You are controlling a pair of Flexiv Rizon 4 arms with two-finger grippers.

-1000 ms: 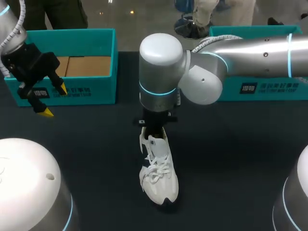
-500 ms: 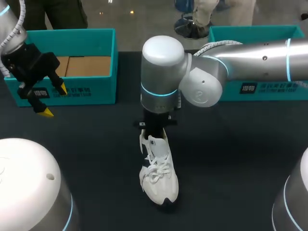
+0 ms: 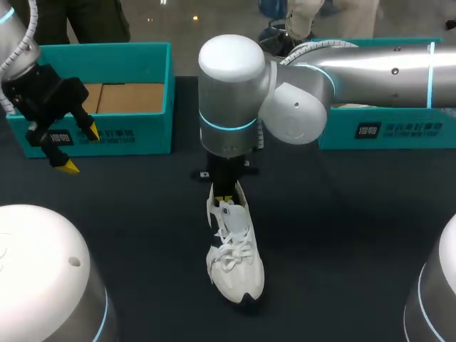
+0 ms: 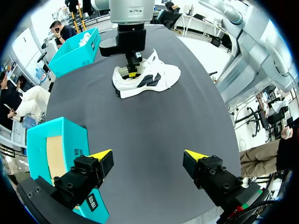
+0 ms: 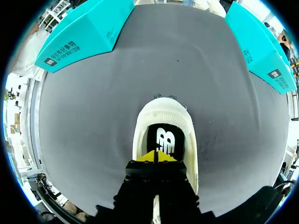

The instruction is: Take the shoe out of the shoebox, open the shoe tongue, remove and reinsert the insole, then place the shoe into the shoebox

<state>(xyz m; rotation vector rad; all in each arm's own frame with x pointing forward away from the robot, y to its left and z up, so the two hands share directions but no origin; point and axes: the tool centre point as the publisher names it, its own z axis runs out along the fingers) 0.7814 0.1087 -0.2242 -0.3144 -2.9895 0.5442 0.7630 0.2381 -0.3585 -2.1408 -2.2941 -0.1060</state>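
Note:
A white laced shoe [image 3: 234, 253] lies upright on the dark table, toe toward me. My right arm comes in from the right, and its gripper [image 3: 225, 198] points down at the shoe's heel opening. In the right wrist view the yellow tips of my right gripper [image 5: 156, 156] are pressed together, shut, just over the black insole [image 5: 164, 139] inside the shoe [image 5: 163, 116]. I see nothing between them. My left gripper [image 3: 80, 149] hangs open and empty at the far left, in front of the left teal shoebox [image 3: 135, 132]. The left wrist view shows the left gripper [image 4: 148, 156] far from the shoe [image 4: 145, 79].
A second teal box [image 3: 385, 132] stands at the back right behind my right arm. The left shoebox [image 4: 51, 154] holds brown cardboard and sits close beside my left gripper. Bare dark table surrounds the shoe.
My right arm's wrist has shifted a little to the left and back and lifted slightly, so the yellow tips now show at the heel opening. The shoe and left arm have not moved.

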